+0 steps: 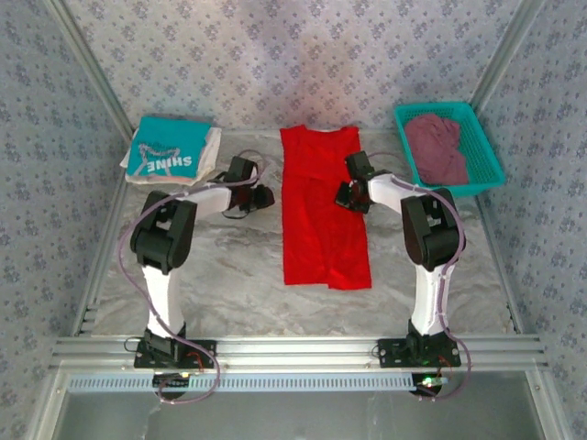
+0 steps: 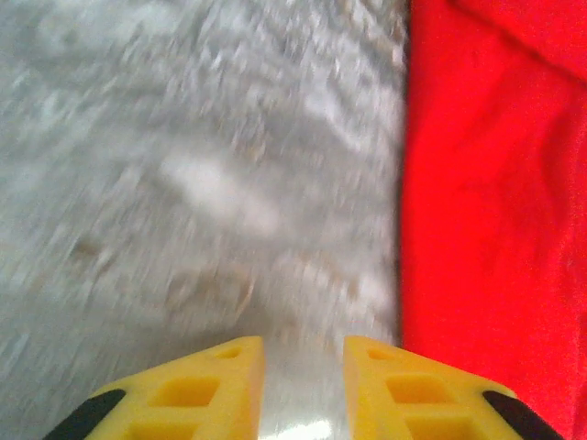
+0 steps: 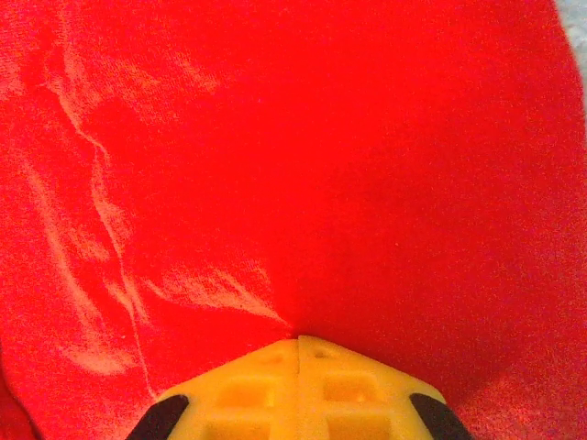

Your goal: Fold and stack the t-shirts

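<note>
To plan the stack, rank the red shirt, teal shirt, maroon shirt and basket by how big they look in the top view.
1. red shirt, spread flat
2. basket
3. teal shirt, folded, not far behind the basket
4. maroon shirt, bunched up inside the basket

Only one inscription is legible: the word "SHINE". It is set in white block lettering (image 1: 169, 165) on the folded teal short-sleeved cloth t-shirt (image 1: 183, 139) at the upper left of the top external view. Seen from this camera, the letters are the right way up and run along the shirt's lower edge in the frame. A thin white printed ornament (image 1: 156, 146) just above the word in the frame is too small to read.
</note>
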